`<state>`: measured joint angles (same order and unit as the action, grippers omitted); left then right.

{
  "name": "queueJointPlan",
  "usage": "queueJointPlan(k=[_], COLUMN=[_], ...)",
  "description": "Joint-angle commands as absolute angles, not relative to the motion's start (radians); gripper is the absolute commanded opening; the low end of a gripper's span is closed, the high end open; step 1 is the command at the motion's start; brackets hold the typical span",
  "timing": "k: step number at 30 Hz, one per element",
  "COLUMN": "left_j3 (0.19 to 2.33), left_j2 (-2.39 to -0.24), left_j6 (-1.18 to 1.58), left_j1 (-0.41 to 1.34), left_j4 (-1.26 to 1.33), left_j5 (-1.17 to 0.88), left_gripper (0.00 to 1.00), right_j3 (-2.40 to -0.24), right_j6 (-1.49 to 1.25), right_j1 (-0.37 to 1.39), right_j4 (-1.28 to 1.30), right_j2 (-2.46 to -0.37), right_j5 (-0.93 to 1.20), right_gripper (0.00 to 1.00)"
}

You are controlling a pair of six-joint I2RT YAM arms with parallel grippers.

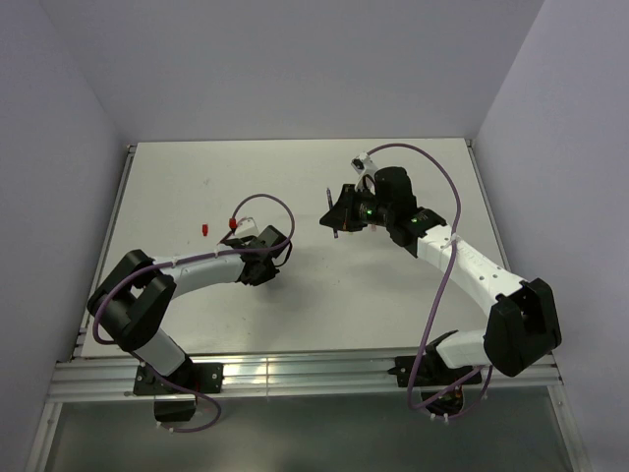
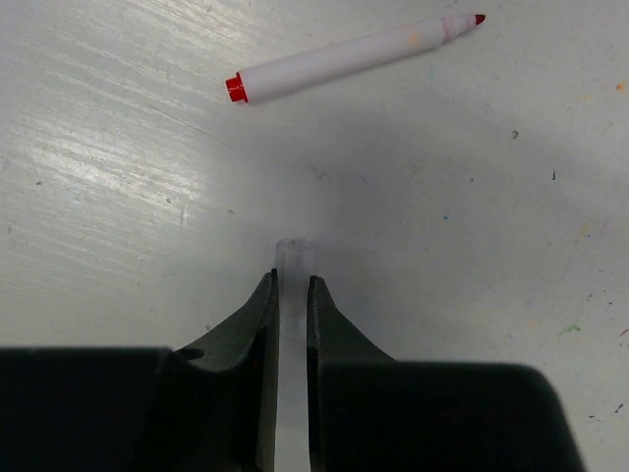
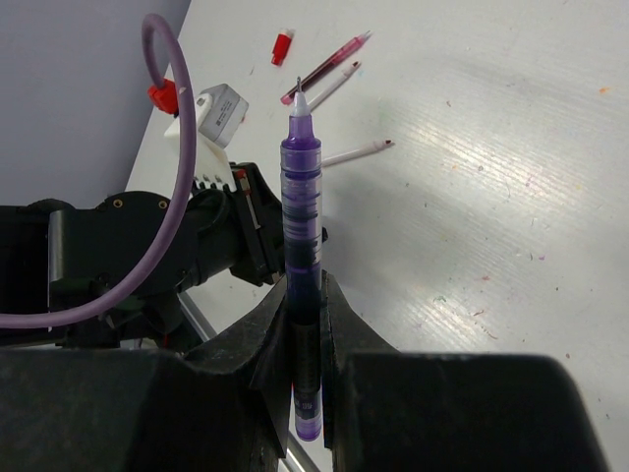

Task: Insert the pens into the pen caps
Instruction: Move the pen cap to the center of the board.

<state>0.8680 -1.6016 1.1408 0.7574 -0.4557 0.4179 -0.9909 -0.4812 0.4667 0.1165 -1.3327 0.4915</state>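
1. The white table (image 1: pixel 295 315) takes up most of the top view, and both arms are reaching out over the middle of it.
2. The right gripper (image 3: pixel 305 287) is clamped on a purple pen (image 3: pixel 300 197), gripping it low on the barrel. Most of the length sticks out past the fingers, with the fine tip bare and pointing towards the back of the table.
3. The left gripper (image 2: pixel 292 283) is pinched on a clear cap (image 2: pixel 295 254). A short bit pokes out beyond the fingertips, and that looks like the open end.
4. A white pen (image 2: pixel 354 57) with a red tip is lying flat on the table, just ahead of the left gripper and not touching it.
5. A few more thin loose pens (image 3: pixel 329 69) are lying together further out, in the right wrist view.
6. There's a little red cap (image 3: pixel 283 46) on its own near those pens.
7. Handling guess: the pen is light, stiff, smooth plastic, so a grip that far back could let it pivot or slide once the tip meets any resistance. A hold closer to the tip would be steadier.
8. The cap is tiny and thin-walled, probably easy to squash or pop out. I'd keep gripping it on the closed half, mouth free, and squeeze gently.
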Motion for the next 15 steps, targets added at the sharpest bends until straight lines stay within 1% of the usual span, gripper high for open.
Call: queueJointPlan(k=[1,4,8,10,15], left_j3=[0.868,0.871,0.880,0.887,0.902], left_j2=[-1.628,-1.618,-1.605,-1.594,-1.582], left_j6=[1.126,1.127,1.123,1.118,1.111], left_j1=[0.765,0.765,0.765,0.765,0.765], left_j4=[-0.477,-0.491,-0.509,-0.515,-0.528], left_j5=[0.430,0.437,0.449,0.451,0.456], left_gripper=[0.11,0.17,0.22,0.27,0.29], right_j3=[-0.983,-0.983,-0.986,-0.985,-0.983], right_j6=[-0.472,-0.476,-0.472,-0.472,-0.474], right_j1=[0.472,0.472,0.472,0.472,0.472], right_j4=[0.078,0.078,0.078,0.078,0.078], right_j2=[-1.336,-1.336,-1.335,-1.335,-1.335], right_j5=[0.502,0.503,0.506,0.505,0.506], right_gripper=[0.00,0.00,0.00,0.00,0.00])
